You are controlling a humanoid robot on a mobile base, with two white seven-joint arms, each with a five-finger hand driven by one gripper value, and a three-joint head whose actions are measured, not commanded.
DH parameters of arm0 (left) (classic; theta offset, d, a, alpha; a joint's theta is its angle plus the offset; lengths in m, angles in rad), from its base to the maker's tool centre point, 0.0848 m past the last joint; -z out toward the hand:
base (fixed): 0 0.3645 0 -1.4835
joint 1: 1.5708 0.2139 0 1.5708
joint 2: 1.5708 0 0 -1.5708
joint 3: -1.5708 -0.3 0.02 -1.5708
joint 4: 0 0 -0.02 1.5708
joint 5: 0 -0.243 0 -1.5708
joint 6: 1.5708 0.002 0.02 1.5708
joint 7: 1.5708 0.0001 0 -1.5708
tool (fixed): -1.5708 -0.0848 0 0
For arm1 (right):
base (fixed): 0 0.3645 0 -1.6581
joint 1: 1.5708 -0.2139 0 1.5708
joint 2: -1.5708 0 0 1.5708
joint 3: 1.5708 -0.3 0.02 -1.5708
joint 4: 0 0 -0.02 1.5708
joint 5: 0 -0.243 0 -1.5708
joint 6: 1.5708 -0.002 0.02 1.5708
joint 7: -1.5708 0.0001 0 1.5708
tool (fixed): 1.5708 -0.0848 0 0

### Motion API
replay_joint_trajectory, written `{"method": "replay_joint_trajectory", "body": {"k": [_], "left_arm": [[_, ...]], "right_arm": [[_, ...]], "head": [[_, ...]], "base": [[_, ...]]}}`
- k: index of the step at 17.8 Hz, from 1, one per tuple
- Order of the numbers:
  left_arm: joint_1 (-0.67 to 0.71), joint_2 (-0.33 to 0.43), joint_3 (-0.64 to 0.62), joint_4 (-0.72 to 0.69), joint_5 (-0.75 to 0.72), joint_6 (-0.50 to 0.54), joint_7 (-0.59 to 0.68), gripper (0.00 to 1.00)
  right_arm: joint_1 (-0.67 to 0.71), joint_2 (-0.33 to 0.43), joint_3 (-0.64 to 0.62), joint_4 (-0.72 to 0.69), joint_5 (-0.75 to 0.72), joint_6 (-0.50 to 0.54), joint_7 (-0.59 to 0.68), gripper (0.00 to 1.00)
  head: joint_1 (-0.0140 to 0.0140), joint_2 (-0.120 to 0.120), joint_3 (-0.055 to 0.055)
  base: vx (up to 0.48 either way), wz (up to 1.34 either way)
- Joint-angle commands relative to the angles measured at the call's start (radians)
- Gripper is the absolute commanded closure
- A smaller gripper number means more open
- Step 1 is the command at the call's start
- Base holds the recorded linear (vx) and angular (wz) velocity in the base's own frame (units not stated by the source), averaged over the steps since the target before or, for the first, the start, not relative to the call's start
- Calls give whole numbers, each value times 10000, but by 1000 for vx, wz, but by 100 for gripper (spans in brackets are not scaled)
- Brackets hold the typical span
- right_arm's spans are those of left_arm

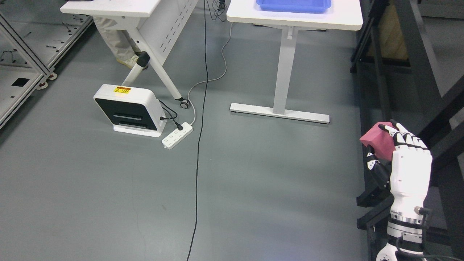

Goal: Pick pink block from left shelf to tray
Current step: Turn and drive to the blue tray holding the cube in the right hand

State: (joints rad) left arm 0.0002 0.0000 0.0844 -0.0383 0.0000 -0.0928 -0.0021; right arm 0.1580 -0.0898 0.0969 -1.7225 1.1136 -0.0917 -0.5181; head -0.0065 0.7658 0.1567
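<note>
Right hand [400, 159] is curled on the pink block [378, 141], fingers over its top and thumb under the near face; block is clear of any shelf, held low at right beside the black rack [417, 72]. Left hand isn't in view. Tray [293, 5] is blue, on the white table [295, 18] at top, up and to the left of the hand and well apart, so I'd say the carry is the bulk of what's left. Only the tray's near rim shows, the rest is cropped. Block's long axis runs roughly left-right, tilted. Path goes over open floor; the table leg [284, 69] and its foot bar sit between hand and tray. Black cable [199, 145], power strip [177, 135] and white box [127, 110] lie further left, off the line. A person's legs [116, 43] show behind the second table at top left.
</note>
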Motion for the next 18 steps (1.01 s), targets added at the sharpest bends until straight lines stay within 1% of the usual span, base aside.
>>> {"method": "replay_joint_trajectory", "body": {"k": [1,11,14,18], "left_arm": [[-109,175,0,0,-15,-8,6,0],[-125,175,0,0,-15,-8,6,0],[-124,175,0,0,-15,-8,6,0],[-109,175,0,0,-15,-8,6,0]], "right_arm": [[0,8,-2,-2,0,-3,-4,98],[0,54,-2,-2,0,-3,-4,98],[0,54,-2,-2,0,-3,-4,98],[-15,69,-2,-2,0,-3,-4,98]], "head": [[0,0,0],[0,0,0],[0,0,0],[0,0,0]], "base": [[-40,308],[40,115],[120,423],[227,308]]}}
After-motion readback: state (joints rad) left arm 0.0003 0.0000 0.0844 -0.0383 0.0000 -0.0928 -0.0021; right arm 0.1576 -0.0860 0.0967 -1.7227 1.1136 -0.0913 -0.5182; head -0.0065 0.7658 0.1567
